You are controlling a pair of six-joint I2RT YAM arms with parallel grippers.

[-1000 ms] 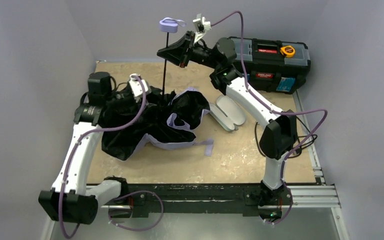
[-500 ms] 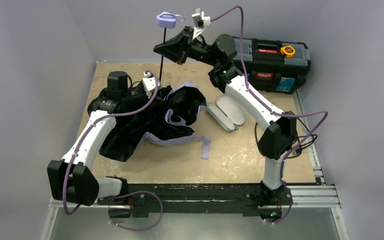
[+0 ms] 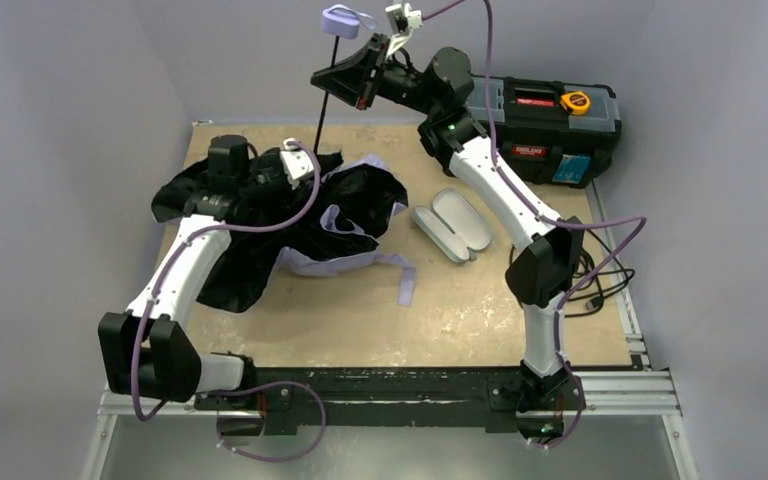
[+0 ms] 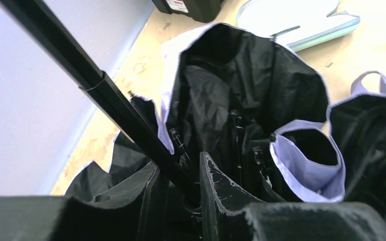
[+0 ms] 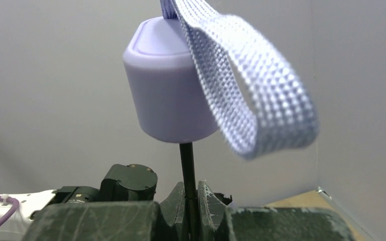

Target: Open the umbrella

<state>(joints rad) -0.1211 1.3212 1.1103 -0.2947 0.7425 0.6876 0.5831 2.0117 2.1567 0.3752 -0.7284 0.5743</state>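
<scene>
Top external view: umbrella [image 3: 355,203] is spread left of centre on the table [image 3: 470,310], canopy [image 3: 240,280] slack, handle [image 3: 338,20] raised at upper centre. Its shaft [image 3: 326,110] is clenched under the handle by the right gripper [image 5: 189,203] and loosely straddled at the canopy base by the left gripper [image 4: 181,200]. That base is best pushed straight along a steadied shaft.

The top camera is looking down from high behind the near edge, taking in the whole table [image 3: 460,310]. The left wrist camera is sitting close against the umbrella [image 4: 251,100], facing out along its shaft [image 4: 115,100]. The right wrist camera is peering across at the handle [image 5: 168,95] from the side. All three are sharing that shaft
</scene>
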